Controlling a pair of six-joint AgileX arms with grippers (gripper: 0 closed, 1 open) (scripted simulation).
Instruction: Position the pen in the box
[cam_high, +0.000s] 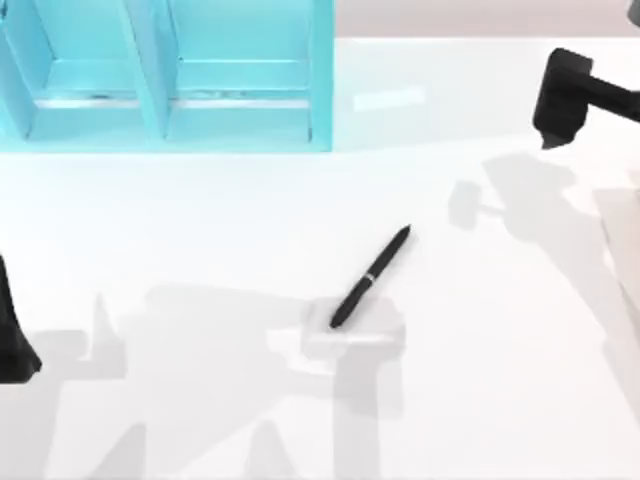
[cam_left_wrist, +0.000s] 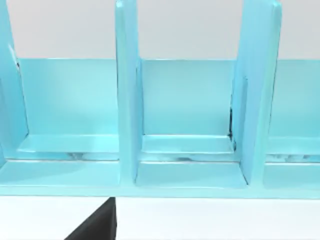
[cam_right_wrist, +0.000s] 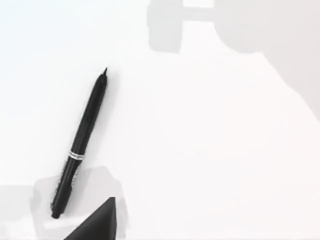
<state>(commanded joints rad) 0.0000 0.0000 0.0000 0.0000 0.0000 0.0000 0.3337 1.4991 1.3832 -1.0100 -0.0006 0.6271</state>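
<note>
fingers on both grippers: i cannot tell if they are apart or together. the pen (cam_high: 371, 277) lies flat and slanted on the white table (cam_high: 200, 240), well apart from the box (cam_high: 320, 90) at the far left. nothing is grasped yet; judging by this, the right arm (cam_high: 575, 95) must first reach down over the pen.

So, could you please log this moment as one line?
pen: flat on table, untouched | box: top-left | left arm: left edge | right arm: upper right
</note>
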